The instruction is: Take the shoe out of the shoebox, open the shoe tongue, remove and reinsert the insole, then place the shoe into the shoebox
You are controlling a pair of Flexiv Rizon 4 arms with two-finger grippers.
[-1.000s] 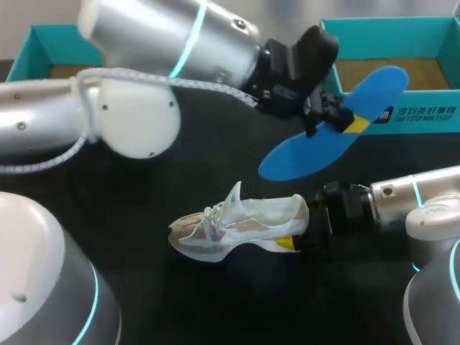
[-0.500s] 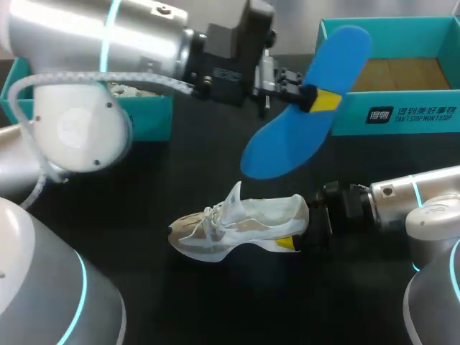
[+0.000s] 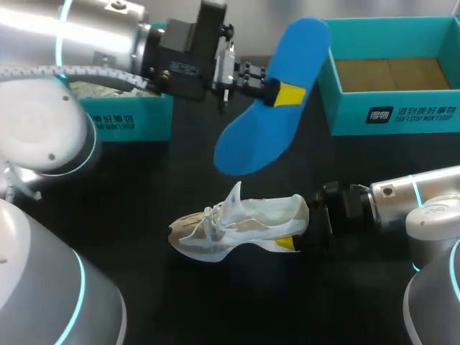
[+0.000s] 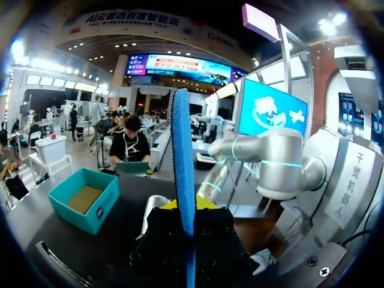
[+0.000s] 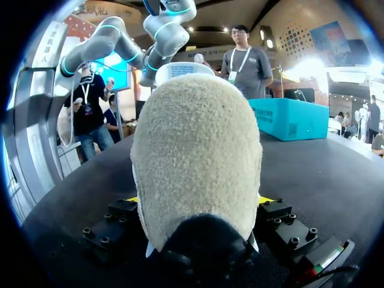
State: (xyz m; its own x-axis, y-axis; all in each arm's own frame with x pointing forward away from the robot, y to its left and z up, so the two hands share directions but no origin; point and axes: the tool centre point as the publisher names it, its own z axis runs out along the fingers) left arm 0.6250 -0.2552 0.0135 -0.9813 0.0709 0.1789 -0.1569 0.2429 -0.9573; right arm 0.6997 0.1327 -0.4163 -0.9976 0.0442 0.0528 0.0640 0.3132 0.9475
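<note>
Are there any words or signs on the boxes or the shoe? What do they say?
On the right shoebox: a black sign and a line of dark print on its front wall, too small to read surely.
On the left shoebox: dark print on its front wall, partly hidden, too small to read.
On the shoe: small blue print on the tongue. On the insole: no print shows.

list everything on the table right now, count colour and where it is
insole: 1, blue, in the air above the shoe, between the two boxes
shoe: 1, white and beige, standing on its sole on the table, tongue pulled up
right box: 1, teal, far right of the table, open, brown floor showing
left box: 1, teal, far left, partly behind the left arm
table: 1, black
left gripper: 1, yellow tips, shut on the insole
right gripper: 1, yellow tips, shut on the shoe's heel
</note>
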